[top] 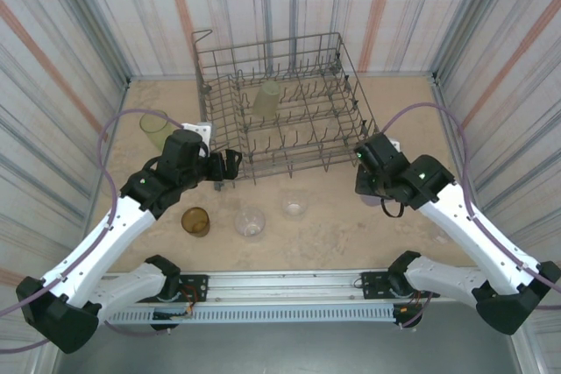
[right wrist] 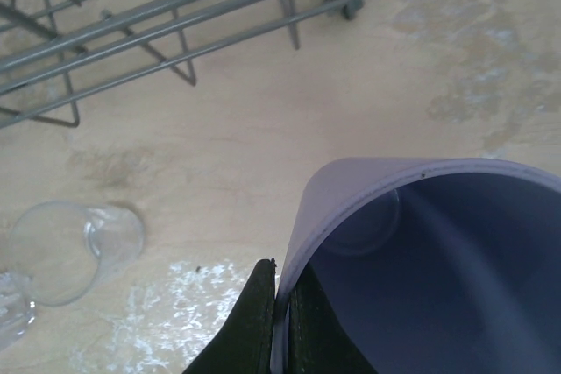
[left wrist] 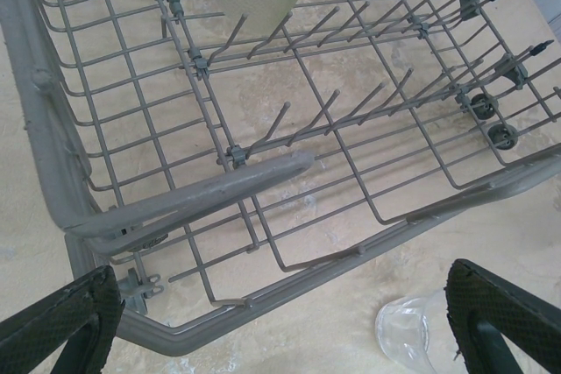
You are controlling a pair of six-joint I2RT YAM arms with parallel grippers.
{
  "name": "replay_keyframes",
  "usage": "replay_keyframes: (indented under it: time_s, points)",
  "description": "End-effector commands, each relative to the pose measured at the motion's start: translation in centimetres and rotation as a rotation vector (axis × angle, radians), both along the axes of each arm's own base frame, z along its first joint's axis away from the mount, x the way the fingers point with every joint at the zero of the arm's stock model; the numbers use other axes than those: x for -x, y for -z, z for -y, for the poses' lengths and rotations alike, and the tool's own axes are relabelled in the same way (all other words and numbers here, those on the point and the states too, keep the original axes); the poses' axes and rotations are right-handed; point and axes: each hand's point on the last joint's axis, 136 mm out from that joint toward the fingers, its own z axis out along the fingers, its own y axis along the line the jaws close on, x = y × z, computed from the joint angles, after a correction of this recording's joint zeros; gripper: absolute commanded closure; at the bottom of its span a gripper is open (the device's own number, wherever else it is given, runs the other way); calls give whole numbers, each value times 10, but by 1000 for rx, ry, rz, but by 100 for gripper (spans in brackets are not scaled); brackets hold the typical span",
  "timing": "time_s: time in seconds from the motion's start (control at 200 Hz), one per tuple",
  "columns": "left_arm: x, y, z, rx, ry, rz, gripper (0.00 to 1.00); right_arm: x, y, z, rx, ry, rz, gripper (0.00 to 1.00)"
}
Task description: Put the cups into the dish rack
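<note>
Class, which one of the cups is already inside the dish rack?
The pale yellow-green cup standing inside the dish rack. Its twin, the amber cup and both clear cups sit on the table; the right tool pinches the lavender cup.

Dish rack [left wrist: 219, 190]: grey. Racked cup [top: 266, 99]: pale yellow-green. Amber-brown cup [top: 195, 221], lavender cup [right wrist: 351, 186] and two clear cups [top: 250, 222] noted. Tabletop [top: 333, 225]: mottled beige.

The grey wire dish rack [top: 337, 85] sits at the back. One yellow-green cup [top: 266, 99] stands among its tines. A second yellow-green cup [top: 156, 129] stands left of the rack. A brown cup [top: 195, 221] and two clear cups [top: 250, 222] [top: 294, 208] sit in front. The right gripper [right wrist: 279, 321] pinches the lavender cup [right wrist: 421, 251] by its rim.
</note>
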Motion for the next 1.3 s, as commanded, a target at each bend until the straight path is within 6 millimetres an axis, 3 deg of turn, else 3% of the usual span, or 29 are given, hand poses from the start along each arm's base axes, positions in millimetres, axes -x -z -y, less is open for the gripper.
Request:
replay_keyframes:
  time_s: [0.0, 0.681, 0.957, 1.297]
  points:
    - [-2, -15, 1, -7, 12, 39, 1, -1, -22, 20, 43, -9, 38, 100]
    - [-8, -27, 6, -37, 39, 33, 1, -51, -82, 45, 105, 44, 148, 100]
    - [-8, -34, 10, -17, 45, 24, 1, -78, -110, 33, 82, 11, 217, 100]
    - [-18, -60, 26, 19, 98, 62, 1, -109, -130, -5, -47, -98, 300, 100]
